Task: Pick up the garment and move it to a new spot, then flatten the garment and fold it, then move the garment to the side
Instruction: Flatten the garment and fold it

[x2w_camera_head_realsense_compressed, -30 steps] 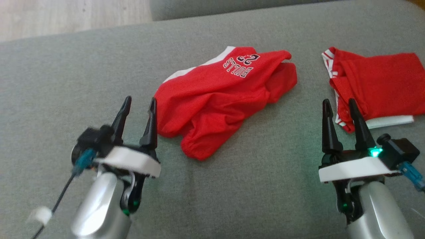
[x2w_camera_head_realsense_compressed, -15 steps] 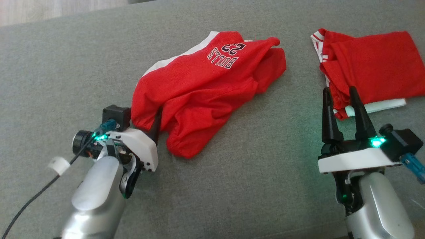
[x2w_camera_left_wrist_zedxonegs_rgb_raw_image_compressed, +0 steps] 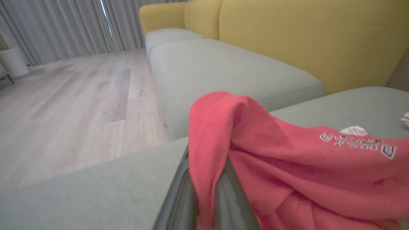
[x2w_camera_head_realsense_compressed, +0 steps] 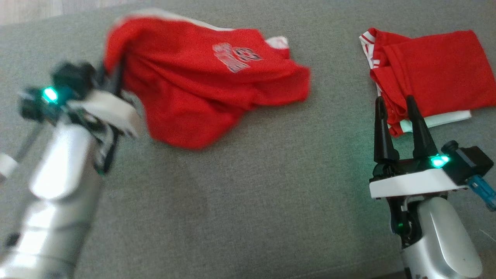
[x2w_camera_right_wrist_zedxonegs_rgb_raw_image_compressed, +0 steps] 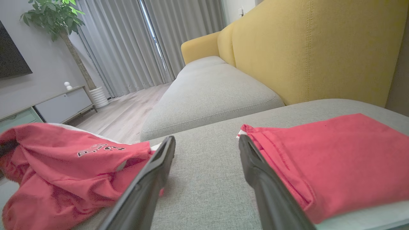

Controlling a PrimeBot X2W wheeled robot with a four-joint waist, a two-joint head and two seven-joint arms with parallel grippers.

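Up near the far left corner of the grey seat cushion, the left gripper is clamped tight on the red garment. Its wrist view shows a bunch of red cloth pinched between the 2 dark fingers and flopping over their tips. From that grip the garment spreads out toward the middle of the cushion, white lettering facing up and a strip of white trim along its far edge. That arm is blurred in the head view, so how much of the cloth is off the cushion can't be made out. Over by the near right edge, the right gripper stands with jaws spread wide and nothing between them. Its tips point at the near left corner of a second red piece, which lies folded toward the far right corner, well apart from the garment; whether the tips touch it, can't tell. A yellow backrest rises behind the cushion.
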